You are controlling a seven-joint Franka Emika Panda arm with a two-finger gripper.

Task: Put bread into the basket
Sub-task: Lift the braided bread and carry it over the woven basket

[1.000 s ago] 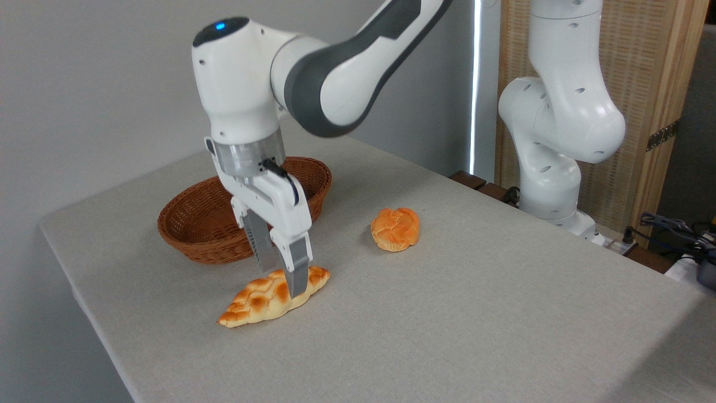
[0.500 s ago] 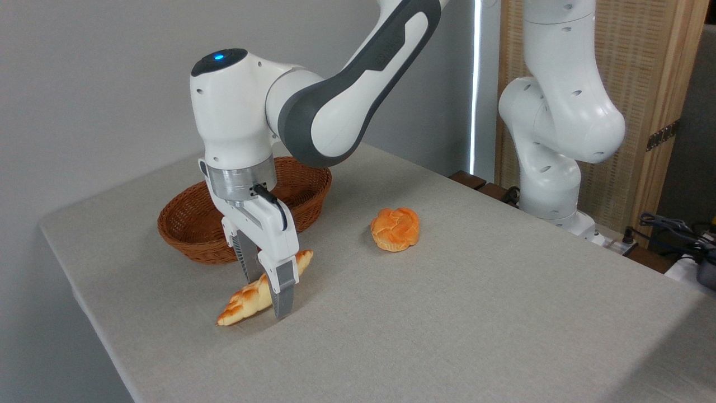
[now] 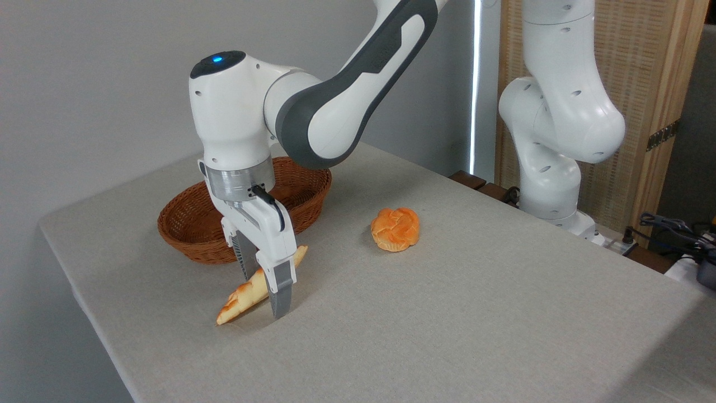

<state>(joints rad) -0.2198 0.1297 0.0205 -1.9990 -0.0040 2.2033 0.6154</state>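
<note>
While tilted edge-up, bread (image 3: 250, 291) between pincer (image 3: 263, 299) fingers, beside basket (image 3: 190, 232).

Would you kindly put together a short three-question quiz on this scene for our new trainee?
1. True or false: the bread already lies in the basket.
2. What are the gripper fingers open around? A) the round bun B) the bread C) the basket rim
3. Fill in: the bread is tilted, its lower tip touching the ____.

Key: 1 false. 2 B. 3 table.
</note>
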